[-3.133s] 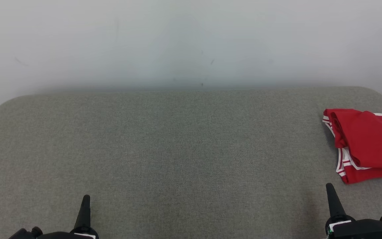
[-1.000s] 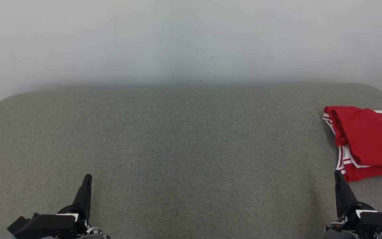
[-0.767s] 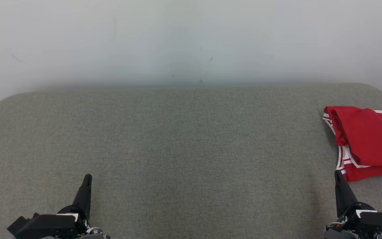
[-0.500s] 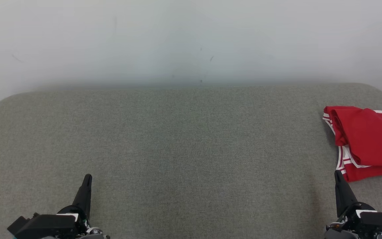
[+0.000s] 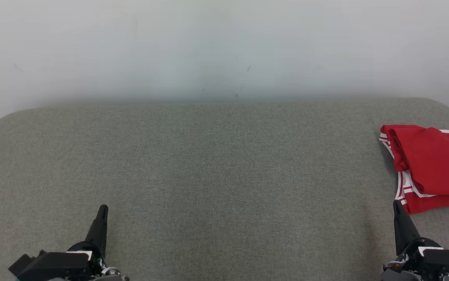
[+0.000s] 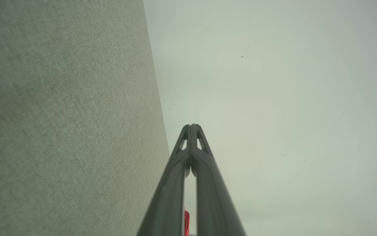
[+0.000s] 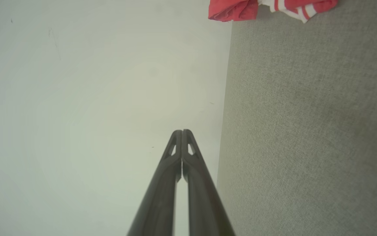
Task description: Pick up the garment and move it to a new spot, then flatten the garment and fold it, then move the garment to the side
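From the head view, the garment (image 5: 431, 164) lies at the right end of the grey pad (image 5: 224, 164), partly cut off by the picture's edge. It is a red bundle with layers stacked on one another and a white-striped hem turned out toward the pad's near side. We judge it folded and set aside, so the task looks to be at or near its end. If a neater fold or another shift is wanted, the next move calls for the right arm to part its fingers and reach for the hem.

The left gripper (image 5: 102, 208) sits over the pad's near left part, clenched on nothing. The right gripper (image 5: 396, 204) sits over the pad's near right part, just short of the garment and not touching it. It too is pinched together and empty. The pad is a coarse woven cloth with rounded far corners, and behind it stands a plain pale wall (image 5: 224, 47).

In the left wrist view, the dark fingers meet at their slotted tips, beside the pad's weave (image 6: 60, 114). A sliver of red (image 6: 186, 221) shows low between them, likely the garment.

In the right wrist view, the fingers are likewise pressed tip to tip. The garment (image 7: 234, 9) rests at the pad's edge, soft and rumpled, its striped hem (image 7: 293, 8) limp on the weave.
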{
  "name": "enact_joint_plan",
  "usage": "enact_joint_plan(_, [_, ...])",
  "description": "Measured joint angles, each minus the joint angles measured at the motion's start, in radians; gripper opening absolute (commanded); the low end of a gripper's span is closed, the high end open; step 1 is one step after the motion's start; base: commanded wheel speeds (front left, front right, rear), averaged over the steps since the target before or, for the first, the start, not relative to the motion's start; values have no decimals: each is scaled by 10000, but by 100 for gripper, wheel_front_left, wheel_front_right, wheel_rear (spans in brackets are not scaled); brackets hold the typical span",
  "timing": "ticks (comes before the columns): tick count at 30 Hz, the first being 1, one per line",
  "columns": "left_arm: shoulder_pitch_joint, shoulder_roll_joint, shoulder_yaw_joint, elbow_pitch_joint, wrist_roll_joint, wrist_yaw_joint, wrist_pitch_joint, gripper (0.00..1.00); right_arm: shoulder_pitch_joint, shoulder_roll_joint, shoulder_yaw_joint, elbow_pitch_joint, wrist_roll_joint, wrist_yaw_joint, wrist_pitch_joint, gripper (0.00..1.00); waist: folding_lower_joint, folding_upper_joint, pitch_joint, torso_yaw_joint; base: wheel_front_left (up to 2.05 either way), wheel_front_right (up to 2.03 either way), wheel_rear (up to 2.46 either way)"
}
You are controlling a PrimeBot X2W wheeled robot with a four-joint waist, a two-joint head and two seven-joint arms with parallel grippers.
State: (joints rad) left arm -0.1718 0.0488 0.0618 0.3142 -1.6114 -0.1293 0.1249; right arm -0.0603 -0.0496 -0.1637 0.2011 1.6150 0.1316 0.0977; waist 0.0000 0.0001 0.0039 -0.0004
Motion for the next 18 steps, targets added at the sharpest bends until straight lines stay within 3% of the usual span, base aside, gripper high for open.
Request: enact_joint_plan(18, [-1,0,0,0,0,0,0,0,-1,0,0,0,0,0,0,0,0,0,0,0,0,0,0])
